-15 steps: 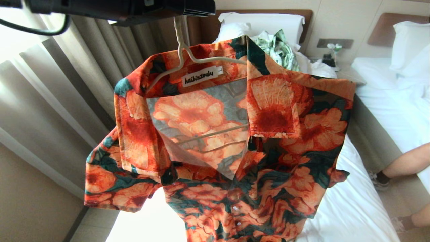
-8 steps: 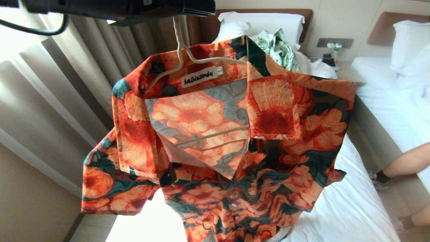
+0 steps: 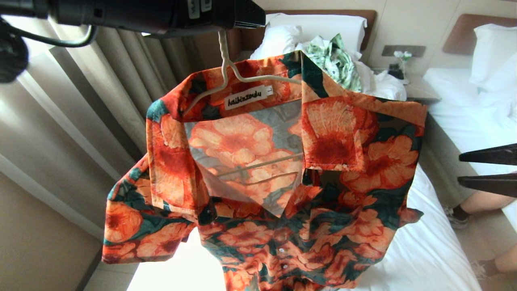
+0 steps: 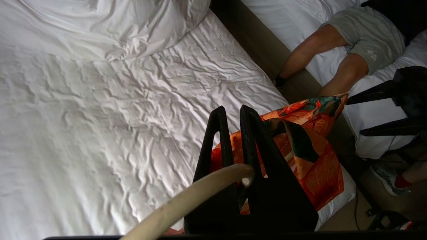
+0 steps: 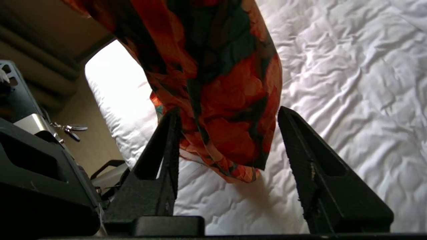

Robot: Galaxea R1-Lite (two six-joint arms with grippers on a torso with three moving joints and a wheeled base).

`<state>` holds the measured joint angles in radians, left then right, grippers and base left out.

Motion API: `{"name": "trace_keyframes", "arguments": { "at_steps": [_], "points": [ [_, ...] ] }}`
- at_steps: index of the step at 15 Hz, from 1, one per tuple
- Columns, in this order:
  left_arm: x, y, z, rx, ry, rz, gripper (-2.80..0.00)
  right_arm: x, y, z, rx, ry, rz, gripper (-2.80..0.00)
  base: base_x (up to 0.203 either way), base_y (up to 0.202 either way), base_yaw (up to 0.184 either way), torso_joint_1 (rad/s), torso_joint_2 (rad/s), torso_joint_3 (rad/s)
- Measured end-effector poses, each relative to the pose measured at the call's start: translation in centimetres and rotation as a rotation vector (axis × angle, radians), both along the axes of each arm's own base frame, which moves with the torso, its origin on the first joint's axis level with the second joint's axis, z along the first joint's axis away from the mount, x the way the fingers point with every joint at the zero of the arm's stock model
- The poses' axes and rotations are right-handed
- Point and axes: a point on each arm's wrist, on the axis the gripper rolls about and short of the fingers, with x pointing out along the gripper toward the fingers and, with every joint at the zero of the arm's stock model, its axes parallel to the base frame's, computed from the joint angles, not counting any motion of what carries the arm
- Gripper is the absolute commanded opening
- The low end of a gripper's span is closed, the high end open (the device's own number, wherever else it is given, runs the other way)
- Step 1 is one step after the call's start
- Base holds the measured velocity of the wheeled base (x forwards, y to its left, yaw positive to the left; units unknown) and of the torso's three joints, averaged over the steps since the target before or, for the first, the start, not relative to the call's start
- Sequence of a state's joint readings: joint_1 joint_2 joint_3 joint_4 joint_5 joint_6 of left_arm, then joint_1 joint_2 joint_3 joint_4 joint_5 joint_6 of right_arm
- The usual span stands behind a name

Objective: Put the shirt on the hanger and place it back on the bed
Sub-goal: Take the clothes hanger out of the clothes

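Observation:
The shirt (image 3: 282,173), orange-red flowers on dark green, hangs in the air on the cream hanger (image 3: 242,76), above the bed (image 3: 428,250). My left gripper (image 4: 230,111) is shut on the hanger's hook (image 4: 196,195) at the top of the head view. From the right edge my right gripper (image 3: 472,169) reaches in, open and a little way off the shirt's sleeve. In the right wrist view the right gripper (image 5: 228,111) stands open, with the shirt's lower end (image 5: 227,100) hanging beyond its jaws over the white sheet.
A green-and-white leaf garment (image 3: 335,60) lies by the pillow (image 3: 319,28). A person's legs (image 3: 484,200) rest between this bed and a second bed (image 3: 468,117) on the right. Curtains (image 3: 80,121) hang to the left, and a nightstand (image 3: 404,76) stands at the back.
The right gripper has come into the head view at the right edge with its jaws open. The left gripper, hanger and shirt have shifted slightly to the right.

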<state>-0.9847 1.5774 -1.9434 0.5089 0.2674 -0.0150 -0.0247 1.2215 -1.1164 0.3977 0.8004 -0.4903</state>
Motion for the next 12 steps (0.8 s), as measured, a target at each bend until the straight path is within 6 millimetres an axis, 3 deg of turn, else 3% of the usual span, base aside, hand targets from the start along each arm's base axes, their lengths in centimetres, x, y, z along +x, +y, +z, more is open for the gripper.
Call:
{"name": "trace_keyframes", "arguments": {
  "at_steps": [8,9,12],
  "points": [
    [-0.1,0.0,0.0,-0.001,-0.002,-0.001,-2.80,5.3,4.0,-2.0,-0.041,-0.017,0.122,0.00,0.000,0.000,0.000,0.000,0.00,0.000],
    [-0.1,0.1,0.1,-0.002,-0.004,-0.001,-2.80,5.6,4.8,-2.3,-0.049,-0.009,0.138,-2.80,0.000,0.000,0.000,0.000,0.00,0.000],
    [-0.2,0.3,0.2,-0.005,-0.006,0.001,-2.80,6.2,6.1,-3.0,-0.052,0.003,0.172,-2.80,0.000,0.000,0.000,0.000,0.00,0.000]
  ]
}}
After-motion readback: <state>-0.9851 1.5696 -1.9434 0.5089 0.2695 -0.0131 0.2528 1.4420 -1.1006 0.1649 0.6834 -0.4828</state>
